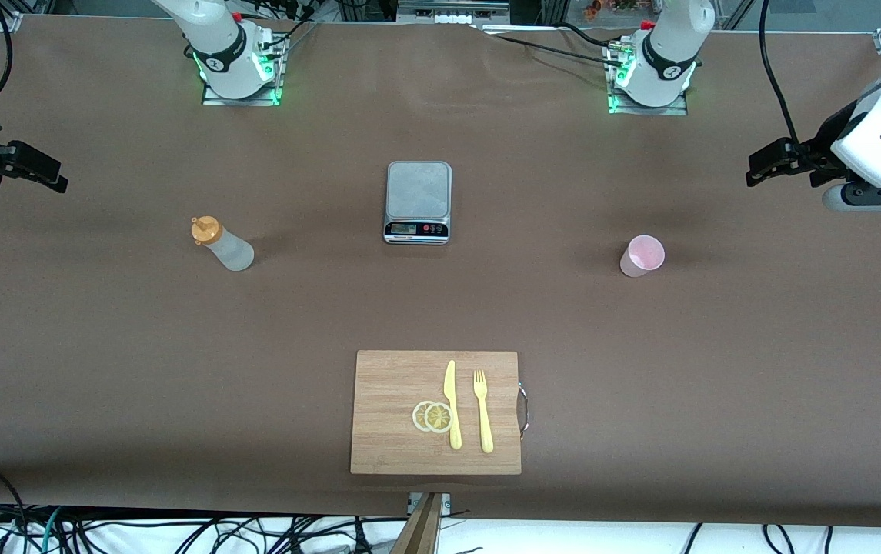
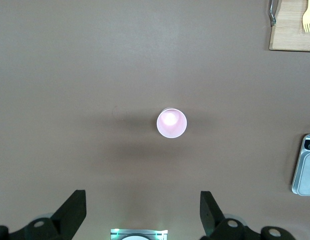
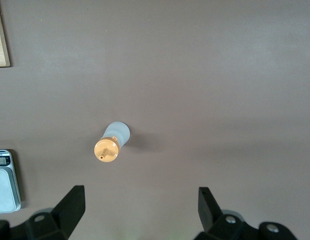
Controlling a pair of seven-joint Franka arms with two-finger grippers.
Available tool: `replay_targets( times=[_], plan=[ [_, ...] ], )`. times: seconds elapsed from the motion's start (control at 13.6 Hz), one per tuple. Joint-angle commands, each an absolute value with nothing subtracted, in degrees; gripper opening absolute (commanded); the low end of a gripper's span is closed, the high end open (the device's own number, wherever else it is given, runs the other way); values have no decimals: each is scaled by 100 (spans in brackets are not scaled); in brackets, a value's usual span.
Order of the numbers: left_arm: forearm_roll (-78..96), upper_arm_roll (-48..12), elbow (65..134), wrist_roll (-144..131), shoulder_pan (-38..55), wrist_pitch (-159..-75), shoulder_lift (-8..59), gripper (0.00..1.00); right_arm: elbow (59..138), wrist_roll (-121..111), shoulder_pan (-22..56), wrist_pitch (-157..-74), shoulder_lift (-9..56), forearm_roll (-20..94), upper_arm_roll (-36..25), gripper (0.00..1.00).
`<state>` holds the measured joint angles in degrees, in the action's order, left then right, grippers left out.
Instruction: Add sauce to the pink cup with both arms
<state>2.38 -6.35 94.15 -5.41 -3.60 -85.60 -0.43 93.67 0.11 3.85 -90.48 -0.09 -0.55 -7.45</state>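
Both arms were up and waiting at the two ends of the brown worktop (image 1: pixel 101 331). The black two-finger left gripper (image 1: pixel 752 171) hung in the air over the left arm's end of the worktop, and the left wrist view showed its fingers (image 2: pixel 74 210) spread wide with nothing between them. The black two-finger right gripper (image 1: pixel 51 175) hung over the right arm's end, and its fingers (image 3: pixel 72 207) were just as wide apart and just as empty.

The small translucent whitish squeeze bottle with the orange nozzle cap (image 1: pixel 223 244) stood upright on the bare worktop toward the right arm's end, well apart from everything else; the right wrist camera looked almost straight down on that orange cap (image 3: pixel 106 150). The small pale pink plastic tumbler (image 1: pixel 642 256) stood upright and open-mouthed toward the left arm's end, sitting squarely in the middle of the left wrist view (image 2: pixel 171 123), clear of both fingers.

Between the bottle and the tumbler sat the grey kitchen scale with a steel platform (image 1: pixel 418 201), a little farther from the front camera than either. Nearer the front camera lay a rectangular bamboo cutting board with a metal handle (image 1: pixel 386 385). On the board rested a yellow plastic knife (image 1: pixel 452 404) and a yellow plastic fork (image 1: pixel 482 412) side by side, with two pale lemon slices (image 1: pixel 432 416) overlapping each other and touching the knife.
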Motion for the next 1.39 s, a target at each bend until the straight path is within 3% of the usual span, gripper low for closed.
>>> replay_targets(
  times=[0.0,1.32],
  plan=[
    [193,-659,9325,-466,-387,-8499,-62,100,9448,88,378,-9035,-114,-97,-712,100],
    [202,-659,9202,-483,-387,-8490,-18,100,9475,79,378,-9018,-105,-97,-712,100]
  ],
)
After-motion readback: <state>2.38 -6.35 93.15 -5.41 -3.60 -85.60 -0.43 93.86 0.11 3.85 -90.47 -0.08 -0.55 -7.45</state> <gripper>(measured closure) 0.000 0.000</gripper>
